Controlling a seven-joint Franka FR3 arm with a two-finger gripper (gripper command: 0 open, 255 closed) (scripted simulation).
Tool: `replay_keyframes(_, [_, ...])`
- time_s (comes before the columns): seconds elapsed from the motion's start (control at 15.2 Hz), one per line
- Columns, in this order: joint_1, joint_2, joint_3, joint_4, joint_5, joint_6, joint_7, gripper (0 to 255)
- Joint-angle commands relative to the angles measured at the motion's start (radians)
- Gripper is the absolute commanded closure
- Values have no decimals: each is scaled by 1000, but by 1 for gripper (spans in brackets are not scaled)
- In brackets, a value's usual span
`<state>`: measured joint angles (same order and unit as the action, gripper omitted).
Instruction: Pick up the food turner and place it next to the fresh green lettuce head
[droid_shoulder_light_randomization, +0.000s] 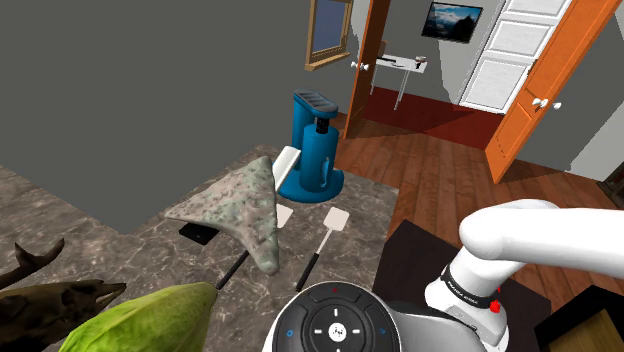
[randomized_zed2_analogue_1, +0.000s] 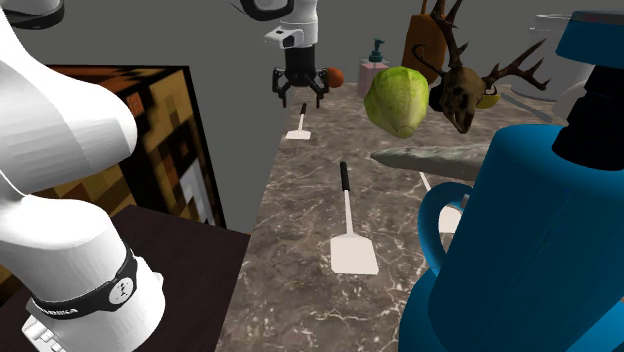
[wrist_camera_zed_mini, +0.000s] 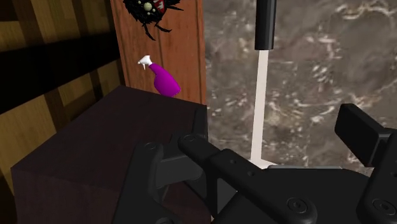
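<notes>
This is a room in a home, with a kitchen-like corner. A marble counter (randomized_zed2_analogue_1: 300, 250) carries a lettuce (randomized_zed2_analogue_1: 397, 100), turners (randomized_zed2_analogue_1: 350, 225) and a soap bottle (randomized_zed2_analogue_1: 374, 70). Beyond it are a wood floor (droid_shoulder_light_randomization: 440, 170), an orange door (droid_shoulder_light_randomization: 368, 50), a window (droid_shoulder_light_randomization: 326, 30) and a framed picture (droid_shoulder_light_randomization: 452, 20).

1. Food turner (wrist_camera_zed_mini: 257, 108): handle end cut off by the wrist view's edge; blade mostly hidden behind the claw (wrist_camera_zed_mini: 272, 132).
2. Lettuce (droid_shoulder_light_randomization: 150, 318): cut by the shoulder view's bottom edge.
3. Second turner (droid_shoulder_light_randomization: 283, 215): blade partly under a grey-green slab (droid_shoulder_light_randomization: 235, 205).
4. Blue appliance (randomized_zed2_analogue_1: 520, 250): cut by the second exterior view's right and bottom edges.
</notes>
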<state>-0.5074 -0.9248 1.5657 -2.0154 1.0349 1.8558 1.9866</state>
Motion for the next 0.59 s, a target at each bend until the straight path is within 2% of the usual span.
replay_keyframes(0.0, [13, 16, -44, 21, -34, -38, 14, 0])
replay_keyframes(0.07, [19, 23, -62, 31, -48, -55, 20, 0])
replay_keyframes(0.53, [19, 23, -62, 31, -47, -55, 20, 0])
